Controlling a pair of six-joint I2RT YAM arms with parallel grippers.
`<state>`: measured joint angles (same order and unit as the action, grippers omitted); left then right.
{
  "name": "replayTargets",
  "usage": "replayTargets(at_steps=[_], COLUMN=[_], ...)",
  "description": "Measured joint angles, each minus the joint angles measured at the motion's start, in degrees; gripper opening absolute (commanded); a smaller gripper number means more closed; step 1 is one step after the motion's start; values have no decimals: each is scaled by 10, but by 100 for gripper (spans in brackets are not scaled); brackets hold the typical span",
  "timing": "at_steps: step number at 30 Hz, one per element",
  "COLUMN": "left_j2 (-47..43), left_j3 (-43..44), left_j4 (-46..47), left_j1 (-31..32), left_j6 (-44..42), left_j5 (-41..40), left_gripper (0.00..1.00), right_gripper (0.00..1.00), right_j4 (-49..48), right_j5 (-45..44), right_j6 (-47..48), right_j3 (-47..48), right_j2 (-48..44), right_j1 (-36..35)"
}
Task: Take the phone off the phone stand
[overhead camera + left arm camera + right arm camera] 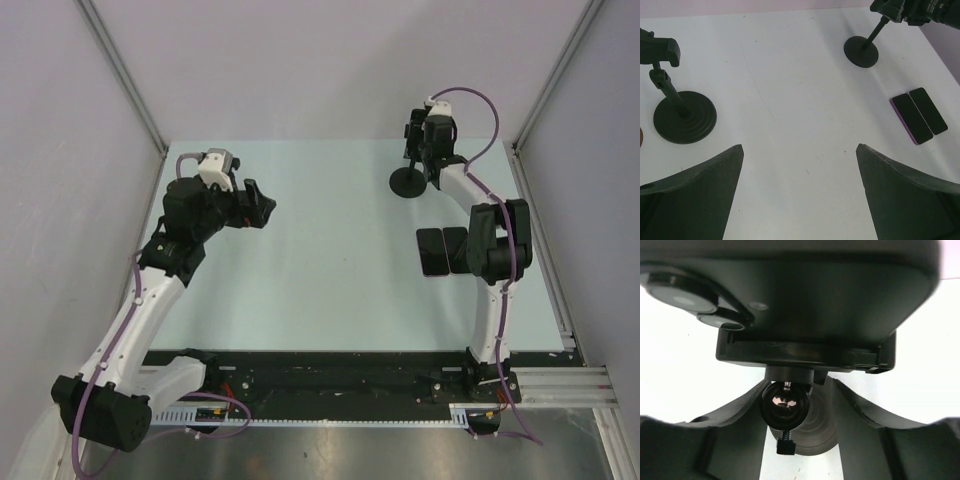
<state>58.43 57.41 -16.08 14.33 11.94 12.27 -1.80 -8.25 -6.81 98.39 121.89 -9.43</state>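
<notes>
Fingers (690, 195) of the left gripper (800, 147) nearest: spread to the full, holding nothing, hovering above the table (790, 90) and well apart from the job. Off to their left, a spare stand (684, 117), top cut off at the picture's edge; no telling whether loaded.

Farther out, on the right side, two loose phones (919, 115) lying flat and side by side, half covered from above by the right arm (495, 245). Not the target, by judgement, being on no stand.

Farthest, the phone stand (408, 181) toward the far right of the table, with the phone (790, 285) seated in its cradle (805, 347), lenses facing the wrist camera. Right gripper (800, 390) set close behind, fingers parted either side of the stand's ball joint (786, 402), clamped on nothing visible.

Step in hand, as judged: the approach to the grasp, phone not yet lifted. Next move likely to call for squaring the pads on the stand's neck, below the cradle, closing firmly, then moving the stand with the phone on it without tipping the round base.

Hard to make out: right fingertips lost behind the cradle, so no telling whether touching the phone. Phone's ends and screen side out of frame. From above, phone all but masked by the wrist. From the left wrist, clipped at the top edge.
</notes>
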Motion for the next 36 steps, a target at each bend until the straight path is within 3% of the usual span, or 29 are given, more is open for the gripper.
replayTargets(at_steps=[5,7,17,28,33,36], left_j2=[2,2,14,41,57,55], left_j3=[0,0,15,24,24,10], left_j4=[0,0,-4,-5,-5,-2], left_j1=[2,3,7,9,10,10], left_j6=[-6,-14,-74,-178,-218,-268], left_j5=[6,16,92,250,308,344], left_gripper=[100,100,100,100,100,100], right_gripper=[5,0,0,6,6,14], right_j4=[-2,-5,45,151,204,231], right_j5=[-4,12,179,426,457,466], right_j6=[30,37,97,220,300,339], right_j3=[-4,-14,-109,-135,-147,-157], right_j2=[0,-7,-102,-148,-169,-183], right_j1=[-6,-6,-38,-194,-242,-256])
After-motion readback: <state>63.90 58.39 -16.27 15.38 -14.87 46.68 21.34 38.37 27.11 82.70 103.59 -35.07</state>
